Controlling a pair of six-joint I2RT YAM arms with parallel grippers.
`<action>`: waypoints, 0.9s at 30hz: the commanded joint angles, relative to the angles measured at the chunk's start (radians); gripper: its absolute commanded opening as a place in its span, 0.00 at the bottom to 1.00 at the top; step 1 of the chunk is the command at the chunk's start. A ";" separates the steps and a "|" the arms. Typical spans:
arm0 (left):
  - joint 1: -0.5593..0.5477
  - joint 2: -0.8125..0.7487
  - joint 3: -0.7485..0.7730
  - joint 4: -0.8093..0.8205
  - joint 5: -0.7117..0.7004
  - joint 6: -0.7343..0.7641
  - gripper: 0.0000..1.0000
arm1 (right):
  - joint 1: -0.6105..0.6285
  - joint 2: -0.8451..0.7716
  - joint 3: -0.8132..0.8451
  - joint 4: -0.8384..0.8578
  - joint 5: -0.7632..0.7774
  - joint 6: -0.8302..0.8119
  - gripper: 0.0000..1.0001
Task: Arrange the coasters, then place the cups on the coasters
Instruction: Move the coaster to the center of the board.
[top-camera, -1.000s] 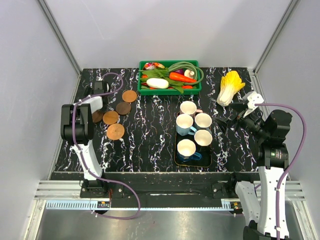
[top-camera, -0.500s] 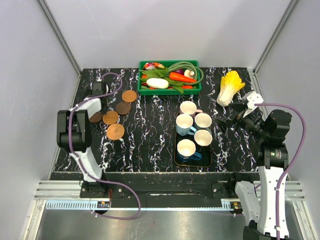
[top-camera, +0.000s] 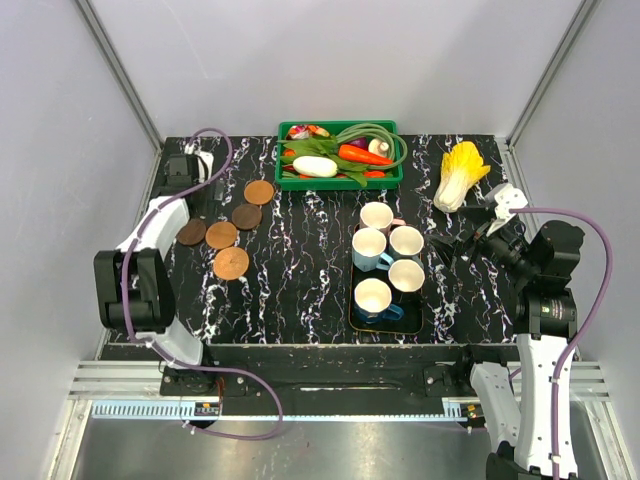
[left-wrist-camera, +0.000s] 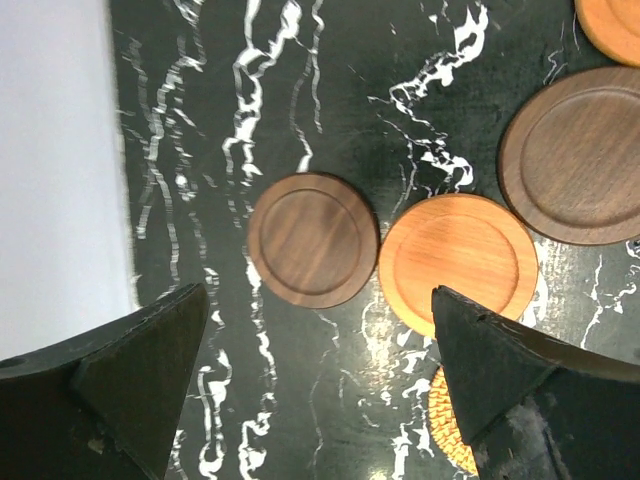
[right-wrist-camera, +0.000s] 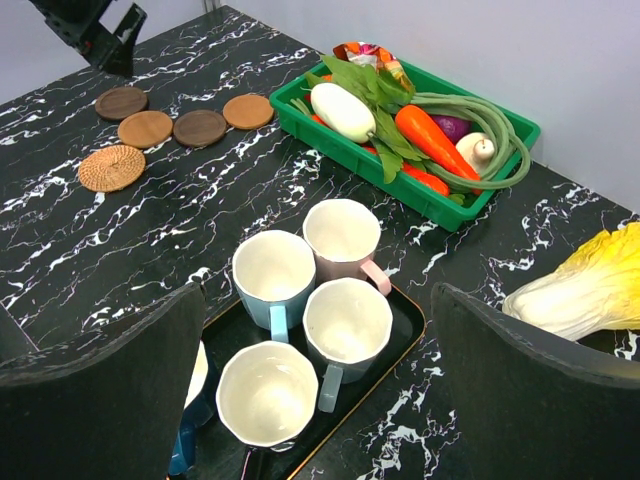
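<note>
1. Wood-toned coasters (top-camera: 221, 235), five in all, lie on the desk (top-camera: 300, 280) well to the left of the black tray (right-wrist-camera: 400, 335). They form a loose cluster, not an even row. One is woven (right-wrist-camera: 111, 167). Arranging appears unfinished.
2. Left pincer (left-wrist-camera: 318, 292) hangs above the end of the cluster farthest from the tray, jaws spread wide and holding nothing. A dark coaster (left-wrist-camera: 313, 240) sits framed between its fingers, just beside an orange one (left-wrist-camera: 458, 258). The pincer is rising away from it.
3. All five cups (top-camera: 368, 247) stand inside the tray, packed close together. None is on a coaster, since no coaster is positioned to receive one.
4. Right pincer (right-wrist-camera: 315, 300) is raised to the right of the tray, spread wide and empty. It seems parked clear until cup transfer begins.
5. A green crate (top-camera: 340, 184) of vegetables sits behind the tray and plays no part in the task.
</note>
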 joint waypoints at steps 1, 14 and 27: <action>0.043 0.102 0.119 -0.101 0.162 -0.107 0.99 | 0.003 -0.006 0.001 0.015 0.016 -0.010 1.00; 0.155 0.365 0.394 -0.290 0.511 -0.230 0.99 | 0.003 0.005 -0.002 0.013 0.026 -0.018 1.00; 0.169 0.447 0.455 -0.342 0.471 -0.366 0.99 | 0.001 0.031 0.000 0.010 0.026 -0.021 1.00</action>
